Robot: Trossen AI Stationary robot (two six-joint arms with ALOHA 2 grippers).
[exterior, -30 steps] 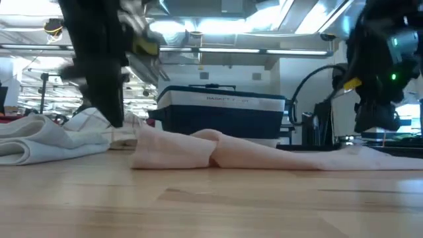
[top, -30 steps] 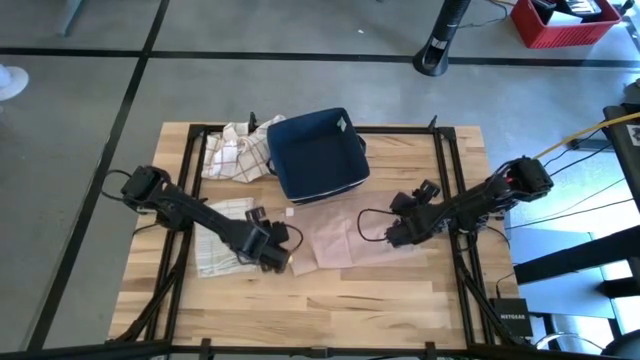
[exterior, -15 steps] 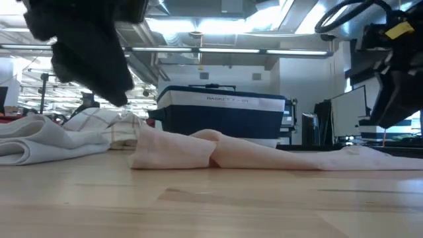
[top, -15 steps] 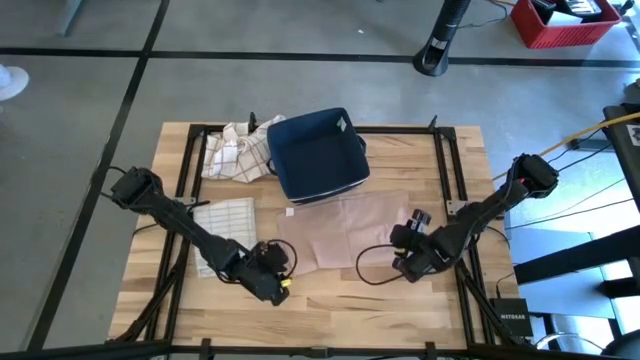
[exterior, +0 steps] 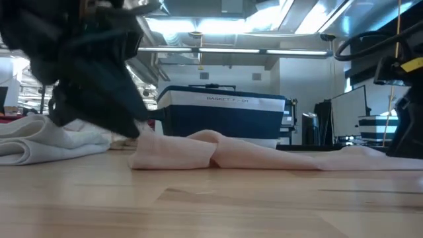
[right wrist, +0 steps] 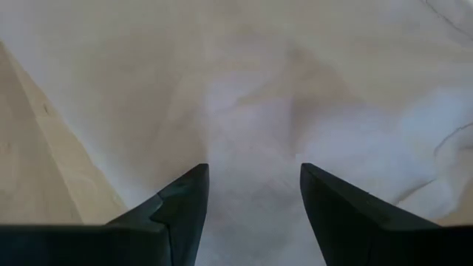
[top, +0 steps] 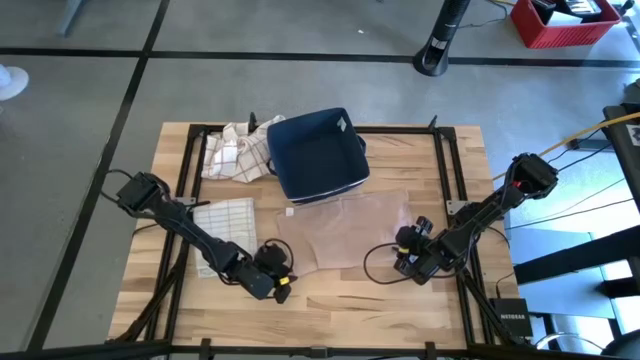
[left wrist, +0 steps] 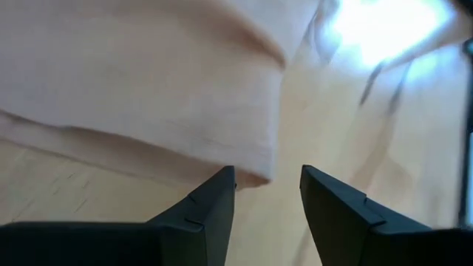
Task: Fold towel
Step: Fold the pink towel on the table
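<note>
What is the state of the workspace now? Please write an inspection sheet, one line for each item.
Surface: wooden table, black frame rails on it.
Job's things: pink towel spread flat at the middle, a fold along its left edge.
Clutter: navy basket behind the towel; checked cloth crumpled at the back left; folded towel at the left.
Grippers: left gripper open, low at the pink towel's front left corner; right gripper open, low over its front right part; neither holds anything.
Cables: black loops at both wrists; yellow cable off the table's right.
Surroundings: grey floor, red crate, black stand; no person seen.
</note>
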